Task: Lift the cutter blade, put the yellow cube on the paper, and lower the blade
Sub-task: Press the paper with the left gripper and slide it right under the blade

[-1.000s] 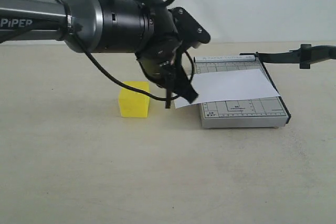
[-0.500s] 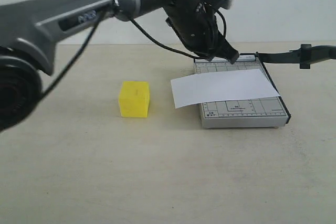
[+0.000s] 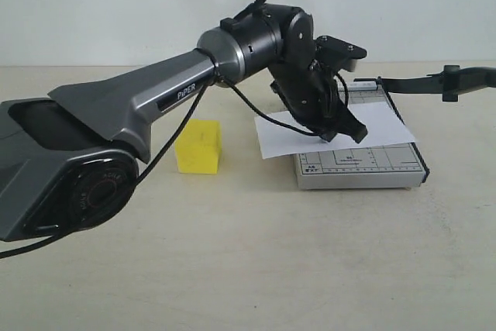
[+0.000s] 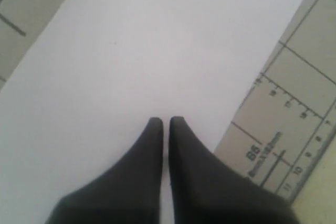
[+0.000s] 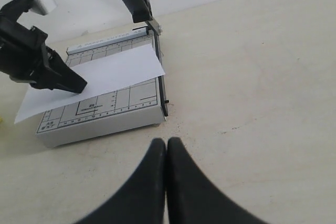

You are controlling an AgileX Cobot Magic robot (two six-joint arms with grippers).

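Paper (image 3: 384,123) lies directly under left tool (image 4: 165,123) — yellow cube (image 3: 198,146) well apart.

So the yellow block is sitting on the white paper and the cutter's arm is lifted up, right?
Not quite. The yellow cube isn't on the paper; it sits on the table beside the trimmer base, as the exterior view shows. The cutter blade is lifted up, yes.
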